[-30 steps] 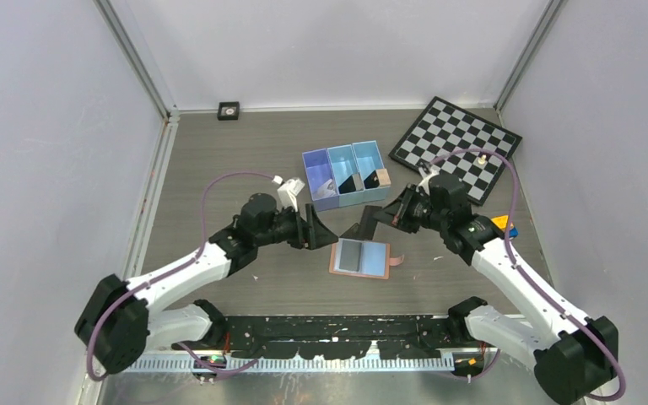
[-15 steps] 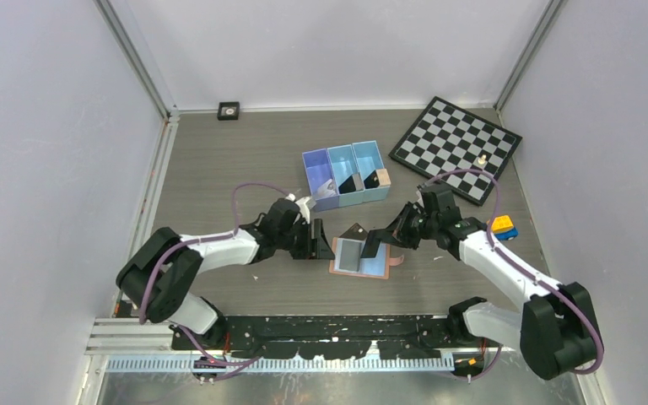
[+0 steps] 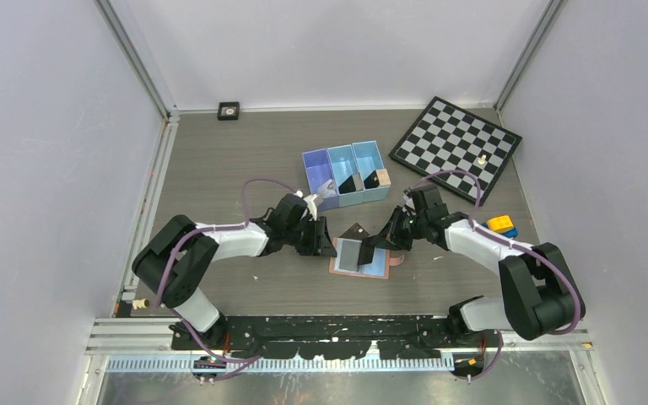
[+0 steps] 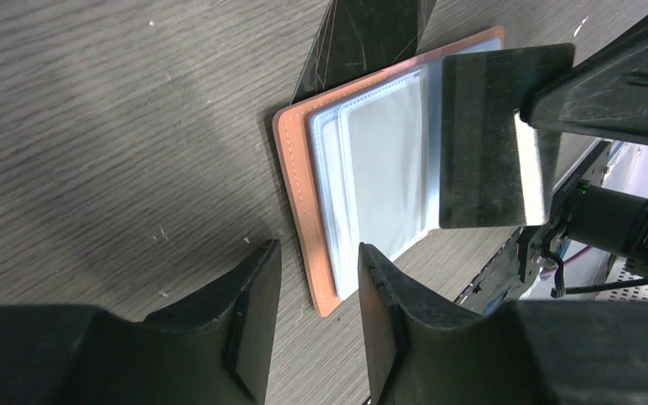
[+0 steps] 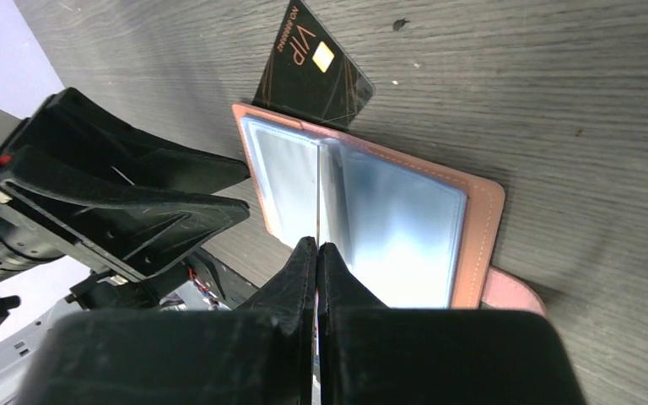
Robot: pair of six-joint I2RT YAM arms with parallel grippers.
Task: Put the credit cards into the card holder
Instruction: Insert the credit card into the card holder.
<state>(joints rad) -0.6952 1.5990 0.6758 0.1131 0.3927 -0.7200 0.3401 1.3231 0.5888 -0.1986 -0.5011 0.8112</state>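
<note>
The card holder (image 3: 378, 268) lies open on the table, salmon rim and light blue sleeves up; it shows in the left wrist view (image 4: 294, 202) and the right wrist view (image 5: 405, 224). My right gripper (image 3: 375, 244) is shut on a black credit card (image 4: 485, 139), held on edge over the sleeves; the right wrist view (image 5: 315, 198) shows it edge-on between my right gripper's (image 5: 316, 246) pads. A second black card marked VIP (image 5: 312, 67) lies flat, tucked under the holder's far edge. My left gripper (image 4: 316, 261) is open and empty at the holder's left edge (image 3: 324, 241).
A three-compartment blue bin (image 3: 346, 175) behind the holder has black cards and a tan block (image 3: 383, 177) in it. A chessboard (image 3: 454, 148) with a small piece lies at the back right. Yellow and blue blocks (image 3: 501, 225) sit by the right arm.
Both arms have come down and in toward the holder. The right gripper has brought its card down onto the open sleeves. The left gripper has moved to the holder's left edge.
</note>
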